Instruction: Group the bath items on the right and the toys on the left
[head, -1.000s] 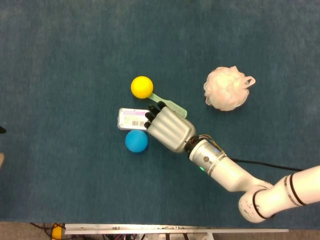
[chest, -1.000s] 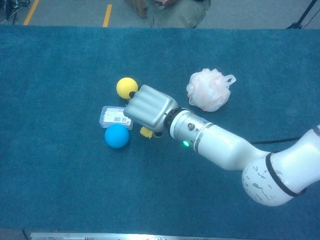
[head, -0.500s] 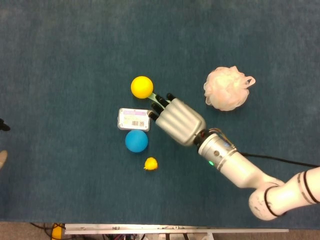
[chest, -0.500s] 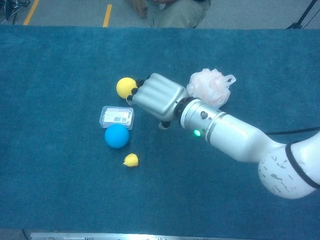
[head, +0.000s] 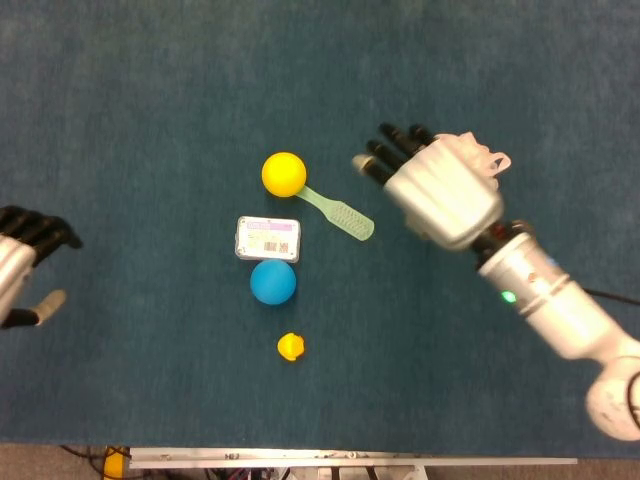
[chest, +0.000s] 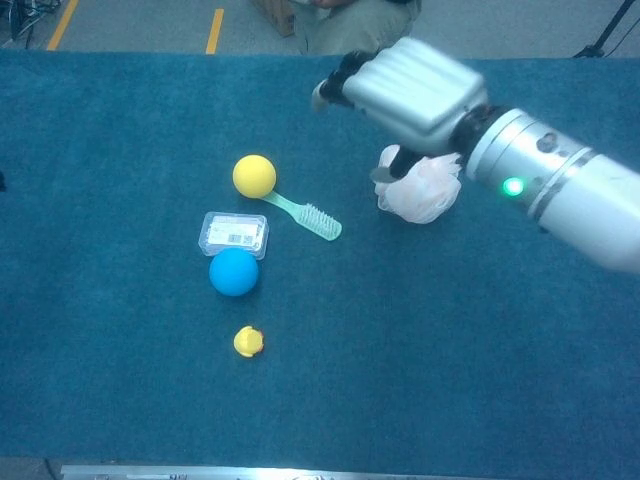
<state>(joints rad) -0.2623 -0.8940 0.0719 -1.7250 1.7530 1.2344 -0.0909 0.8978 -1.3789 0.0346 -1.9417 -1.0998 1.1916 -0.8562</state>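
A yellow ball (head: 284, 173) touches the handle end of a green toothbrush (head: 340, 212), which lies flat at mid-table. Below them sit a clear labelled box (head: 268, 238), a blue ball (head: 273, 282) and a small yellow duck (head: 290, 347). The white bath pouf (chest: 420, 190) lies at the right, half hidden in the head view by my right hand (head: 440, 190). That hand hovers raised over the pouf with its fingers stretched out and holds nothing. My left hand (head: 20, 265) shows at the left edge with its fingers apart, empty and far from the items.
Blue carpet-like cloth (head: 150, 100) covers the whole table. A person's legs (chest: 350, 20) and yellow floor tape (chest: 214, 30) show beyond the far edge. The near table edge (head: 350, 458) runs along the bottom.
My right hand rose from the toothbrush and box and swung up and right over the pouf, uncovering the toothbrush. The duck shifted toward the near edge. My left hand came into view.
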